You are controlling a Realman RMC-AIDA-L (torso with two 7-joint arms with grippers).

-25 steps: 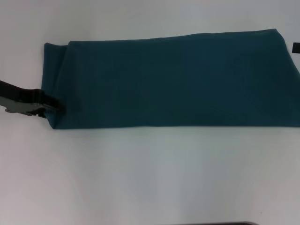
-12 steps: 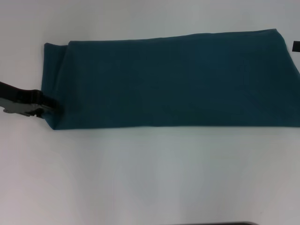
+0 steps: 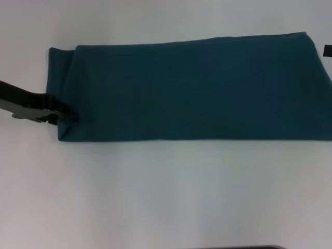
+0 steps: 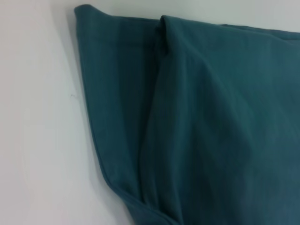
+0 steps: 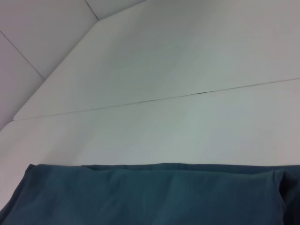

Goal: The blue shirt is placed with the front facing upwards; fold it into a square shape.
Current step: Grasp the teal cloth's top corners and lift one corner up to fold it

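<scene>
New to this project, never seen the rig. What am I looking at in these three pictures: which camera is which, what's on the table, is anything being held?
It is a two-armed robot with a gripper on each arm. One picture comes from a camera on its head, looking down at a white table. The other two come from cameras on its wrists.

On the table lies the blue shirt, already folded into a long band, plain side up. The left gripper reaches in from the robot's left and sits at the band's left end, near its front corner. It is part open and does not grip the cloth. The left wrist view shows that end's layered folds close up. The right wrist view shows the shirt's edge; the right gripper is not in view.
</scene>
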